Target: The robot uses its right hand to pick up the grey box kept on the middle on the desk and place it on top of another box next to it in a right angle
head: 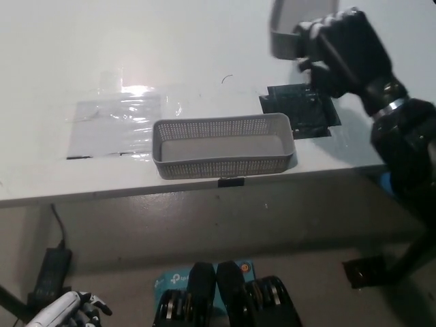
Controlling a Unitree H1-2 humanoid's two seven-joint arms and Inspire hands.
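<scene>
Up top, right hand — fingers clamped on grey box, second box below-left on desk.

The basket on the desk is grey, its walls dotted all over with fine perforations. The desk is white, with a glossy clear sheet left of the basket catching a bright glare. Right of the basket lies a dark, nearly black mat. Above that, the black right hand grips a second grey basket. The left hand is white.
</scene>
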